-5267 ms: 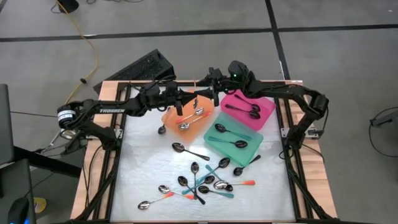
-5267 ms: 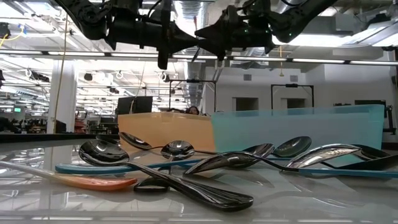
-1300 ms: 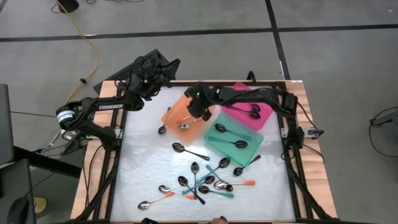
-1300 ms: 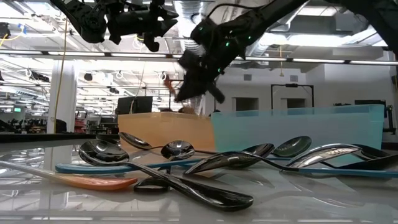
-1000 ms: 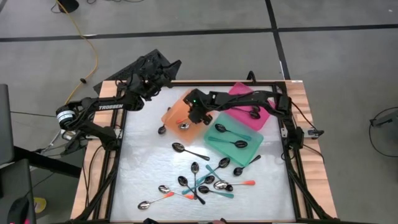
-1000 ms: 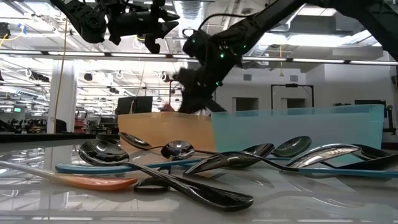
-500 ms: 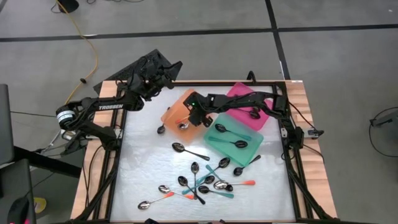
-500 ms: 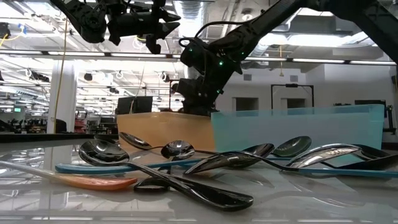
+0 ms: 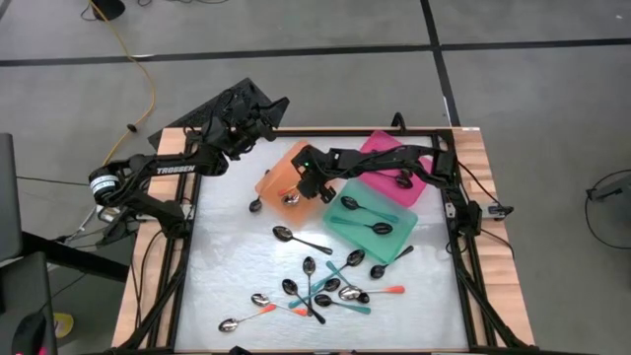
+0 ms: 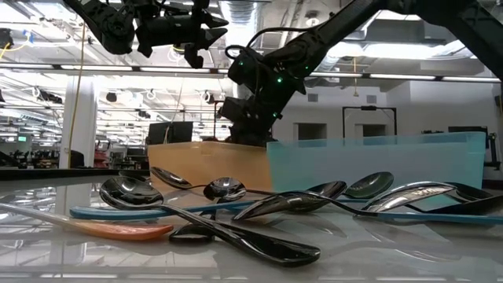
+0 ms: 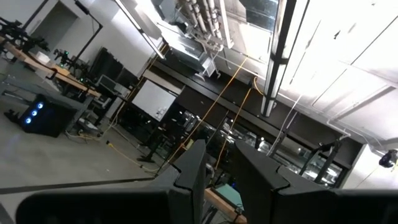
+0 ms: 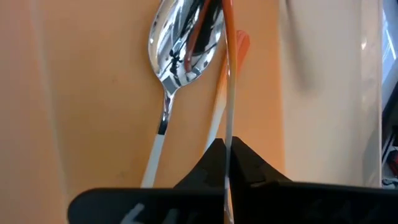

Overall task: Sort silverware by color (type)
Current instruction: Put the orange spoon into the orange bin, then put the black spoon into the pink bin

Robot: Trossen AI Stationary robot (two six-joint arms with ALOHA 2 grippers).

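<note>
Spoon drop coming up over the orange tray (image 9: 279, 174)

Right gripper (image 9: 312, 185) hangs low over that tray, fingers pinched nearly shut on a thin orange-handled spoon (image 12: 227, 93) whose long axis runs straight out from the fingertips and ends over the tray floor, right beside the shiny spoon (image 12: 180, 43) already lying there. So the next move is probably just letting go. Left gripper (image 11: 214, 168) is parked up at the table's far-left corner, part open and holding nothing, way farther from the tray. Only the right wrist view shows the pinched handle; the high view shows the pile of unsorted spoons (image 9: 325, 288) still sitting near the front edge
</note>
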